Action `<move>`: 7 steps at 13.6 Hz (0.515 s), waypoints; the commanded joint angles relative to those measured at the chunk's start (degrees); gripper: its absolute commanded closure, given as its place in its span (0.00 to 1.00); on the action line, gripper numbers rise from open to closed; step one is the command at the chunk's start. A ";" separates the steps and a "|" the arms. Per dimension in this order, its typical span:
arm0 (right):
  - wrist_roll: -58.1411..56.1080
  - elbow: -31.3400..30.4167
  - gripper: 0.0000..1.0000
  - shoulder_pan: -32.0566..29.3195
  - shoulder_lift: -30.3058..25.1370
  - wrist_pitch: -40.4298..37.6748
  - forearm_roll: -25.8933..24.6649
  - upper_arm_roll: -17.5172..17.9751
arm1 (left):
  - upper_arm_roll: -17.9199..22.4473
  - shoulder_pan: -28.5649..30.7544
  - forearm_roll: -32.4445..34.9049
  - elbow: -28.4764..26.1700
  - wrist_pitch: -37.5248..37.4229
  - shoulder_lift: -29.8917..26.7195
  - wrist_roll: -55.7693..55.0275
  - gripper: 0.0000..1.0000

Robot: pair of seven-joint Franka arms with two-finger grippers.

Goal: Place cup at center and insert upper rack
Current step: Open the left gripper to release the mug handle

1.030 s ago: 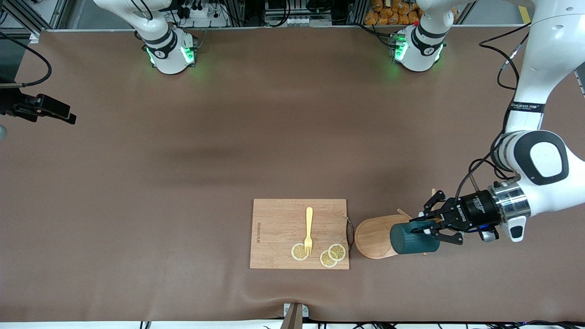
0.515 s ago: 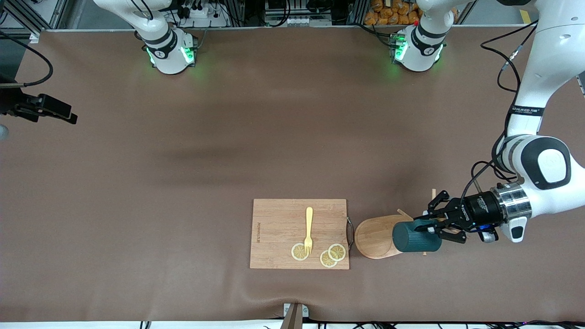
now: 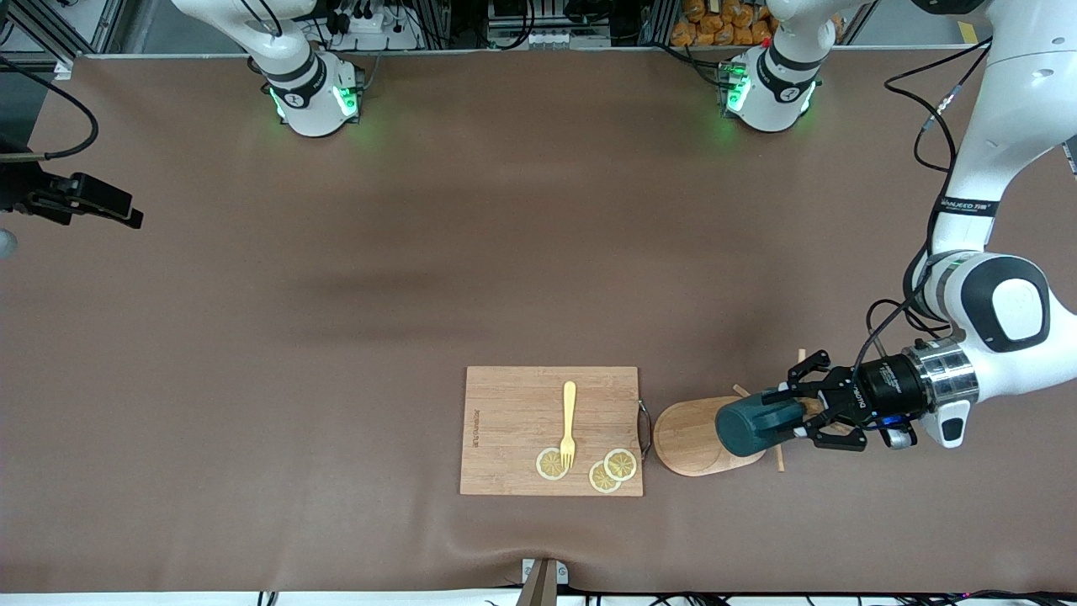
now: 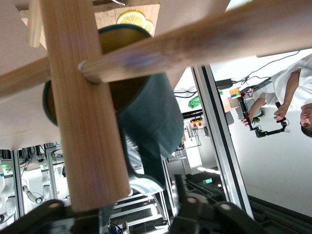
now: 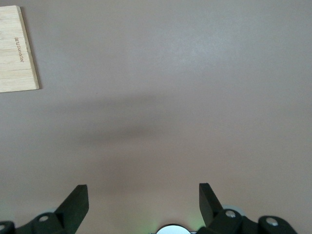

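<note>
The dark teal cup lies tilted on its side across the upper rack. The rack is a light wooden mug tree, standing upright on the table beside the cutting board, toward the left arm's end. My left gripper is at the cup's mouth, open, with a gap beside the cup's wall. In the left wrist view the rack's post and a peg cross in front of the cup, hiding one side of the left gripper. My right gripper hangs open and empty over bare table.
A wooden cutting board lies near the table's front edge, carrying a yellow fork and three lemon slices. Its corner shows in the right wrist view. My black right gripper juts in at the right arm's end.
The left gripper's jaws have parted from the cup. The cup has tipped and slid a little toward the rack's oval base. The left arm drew back slightly; the right has not moved.
</note>
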 commanded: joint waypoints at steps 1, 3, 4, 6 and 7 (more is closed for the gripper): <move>0.89 0.53 0.00 -0.34 -0.12 -0.65 0.49 0.45 | -0.79 0.92 -1.69 0.31 -0.90 -0.13 1.08 0.00; 0.89 0.53 0.00 -0.34 -0.12 -0.65 0.58 0.45 | -0.79 1.62 -2.13 0.31 -1.07 -0.57 0.56 0.00; 0.89 0.53 0.00 -0.34 -0.12 -0.56 0.58 0.45 | -0.79 1.71 -2.13 0.66 -2.20 -0.92 0.03 0.00; 0.89 0.53 0.00 -0.34 -0.12 -0.56 0.49 0.45 | -0.79 2.15 -2.04 1.10 -3.01 -3.10 -1.98 0.00; 0.89 0.53 0.00 -0.34 -0.12 -0.56 0.58 0.45 | -0.79 2.06 -1.61 1.10 -3.01 -4.86 -3.13 0.00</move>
